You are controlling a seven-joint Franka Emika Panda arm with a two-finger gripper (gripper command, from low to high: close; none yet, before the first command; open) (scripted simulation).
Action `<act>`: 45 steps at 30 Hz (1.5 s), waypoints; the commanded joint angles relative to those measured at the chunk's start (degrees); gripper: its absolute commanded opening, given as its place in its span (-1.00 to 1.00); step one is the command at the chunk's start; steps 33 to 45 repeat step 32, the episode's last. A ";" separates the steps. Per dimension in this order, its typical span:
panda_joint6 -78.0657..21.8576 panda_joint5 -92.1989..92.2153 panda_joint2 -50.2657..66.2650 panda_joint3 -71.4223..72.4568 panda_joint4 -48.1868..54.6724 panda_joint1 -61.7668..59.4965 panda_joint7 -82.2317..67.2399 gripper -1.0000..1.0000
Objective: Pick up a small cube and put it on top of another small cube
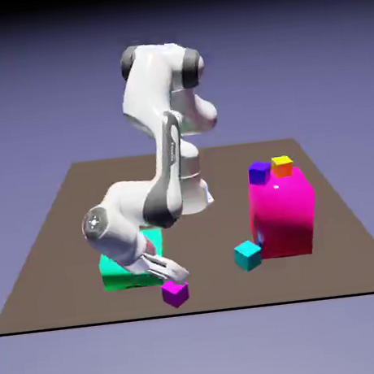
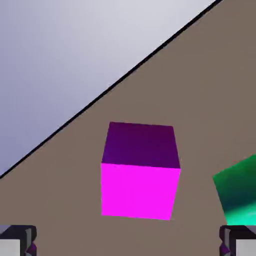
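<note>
1. Progress is judged early: no small cube has been lifted, and the lifting, carrying and stacking are all left to do.
2. At the table's [image 1: 57, 238] near edge, left of its middle, the magenta cube [image 1: 175, 293] is seen resting on the surface, with the green block [image 1: 118, 273] just behind it.
3. The gripper [image 1: 177, 275] is poised just above the magenta cube, jaws spread to their widest; nothing is held, and in the hand view the cube [image 2: 140, 172] sits clear of both fingertips [image 2: 17, 241].
4. Further right, a teal cube [image 1: 247, 254] is set beside the large pink block [image 1: 285, 212], on which a blue cube [image 1: 259, 172] and an orange cube [image 1: 282, 165] are placed.
</note>
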 commanded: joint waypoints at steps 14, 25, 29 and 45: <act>3.08 -1.22 -7.59 8.48 -9.38 1.45 4.19 -1.00; 11.90 -3.07 -20.27 23.35 -27.39 4.35 10.55 -1.00; 18.86 -1.38 -16.87 24.26 -30.85 5.49 9.21 1.00; 13.89 -2.59 -19.31 23.61 -28.37 4.67 10.17 1.00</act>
